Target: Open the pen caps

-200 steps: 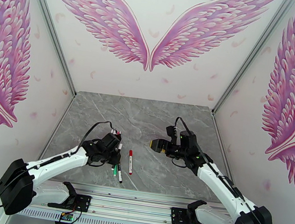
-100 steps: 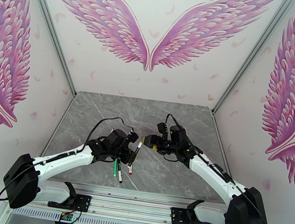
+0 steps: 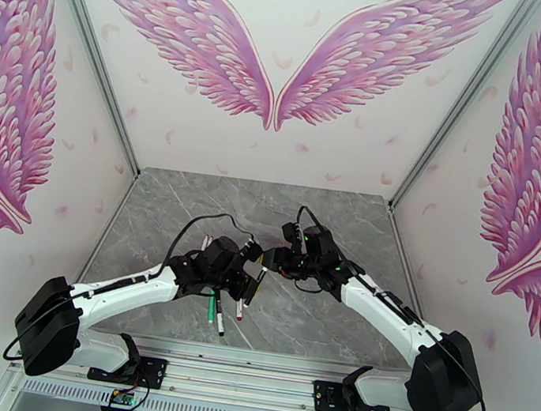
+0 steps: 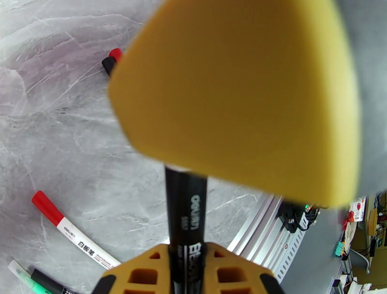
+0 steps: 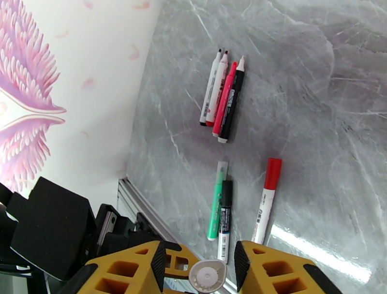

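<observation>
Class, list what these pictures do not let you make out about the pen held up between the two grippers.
- Left wrist view: the black pen in the left gripper has its top end hidden behind a blurred yellow finger of the right gripper.
- Right wrist view: the pen shows end-on at the lower edge, so the cap's side is out of sight.
- Top view: too small to tell whether the right gripper has gripped the cap.

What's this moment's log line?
left tool shut on black pen | right tool open around its end | red-capped pen on table

Left arm and right arm meet at a pen above the table.
</observation>
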Robot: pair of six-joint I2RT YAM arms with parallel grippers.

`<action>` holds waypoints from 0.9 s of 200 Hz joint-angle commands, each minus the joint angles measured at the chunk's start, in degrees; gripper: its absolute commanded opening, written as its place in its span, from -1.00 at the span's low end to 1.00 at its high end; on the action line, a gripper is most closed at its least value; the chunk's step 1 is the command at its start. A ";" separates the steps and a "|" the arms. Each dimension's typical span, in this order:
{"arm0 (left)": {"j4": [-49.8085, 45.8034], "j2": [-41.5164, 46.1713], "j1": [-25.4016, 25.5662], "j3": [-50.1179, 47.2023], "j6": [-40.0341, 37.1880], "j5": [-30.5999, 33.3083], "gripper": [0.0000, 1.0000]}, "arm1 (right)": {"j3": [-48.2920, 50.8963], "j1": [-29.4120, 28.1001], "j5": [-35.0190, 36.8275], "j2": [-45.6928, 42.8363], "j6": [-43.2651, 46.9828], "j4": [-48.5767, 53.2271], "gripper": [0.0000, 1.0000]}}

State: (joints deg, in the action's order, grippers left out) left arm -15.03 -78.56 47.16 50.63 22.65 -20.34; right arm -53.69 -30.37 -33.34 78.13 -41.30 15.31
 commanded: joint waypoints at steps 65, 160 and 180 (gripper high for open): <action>1.36 -1.15 0.39 1.79 0.20 0.03 -0.71 | -0.71 -1.62 1.46 0.41 0.42 1.03 -0.56; 11.62 0.58 0.31 -4.62 5.16 -2.44 -0.31 | -2.02 -1.68 0.66 -1.05 -3.02 -1.24 -0.71; 13.28 1.14 0.15 -5.58 6.11 -2.03 -0.42 | -2.38 -1.68 -0.26 -1.09 -3.69 -1.34 -0.72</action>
State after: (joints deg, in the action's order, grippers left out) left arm -6.61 -79.05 47.31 46.72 26.68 -21.65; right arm -53.78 -31.42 -31.92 78.24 -42.94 15.59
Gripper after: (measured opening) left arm 0.316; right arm 0.193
